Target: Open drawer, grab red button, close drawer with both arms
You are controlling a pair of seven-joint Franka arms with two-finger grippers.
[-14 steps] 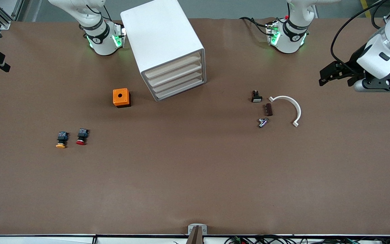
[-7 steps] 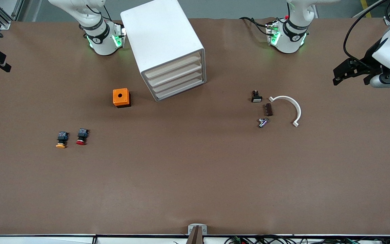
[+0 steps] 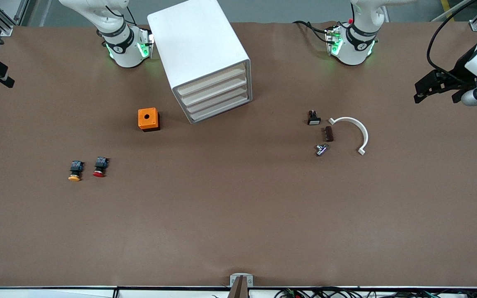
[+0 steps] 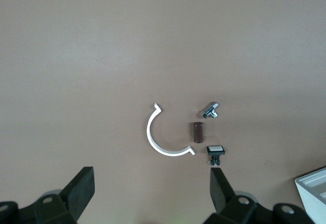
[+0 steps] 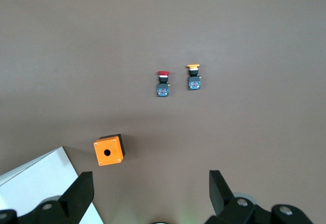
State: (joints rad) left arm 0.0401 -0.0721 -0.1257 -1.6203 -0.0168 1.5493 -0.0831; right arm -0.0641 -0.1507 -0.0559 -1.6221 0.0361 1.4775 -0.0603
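The white cabinet stands between the arm bases, and all four beige drawers are shut. The red-capped button lies on the table toward the right arm's end, beside a yellow-capped one. It also shows in the right wrist view. My left gripper hangs open and empty over the left arm's end of the table; its wrist view shows bare table between its fingers. My right gripper is open and empty, high over the table near the cabinet corner. It shows at the left edge of the front view.
An orange cube with a hole sits beside the cabinet. A white arc, a brown block, a metal fitting and a white-capped switch lie toward the left arm's end.
My left gripper has moved away from the middle toward the left arm's end of the table. The drawers and the buttons have not moved.
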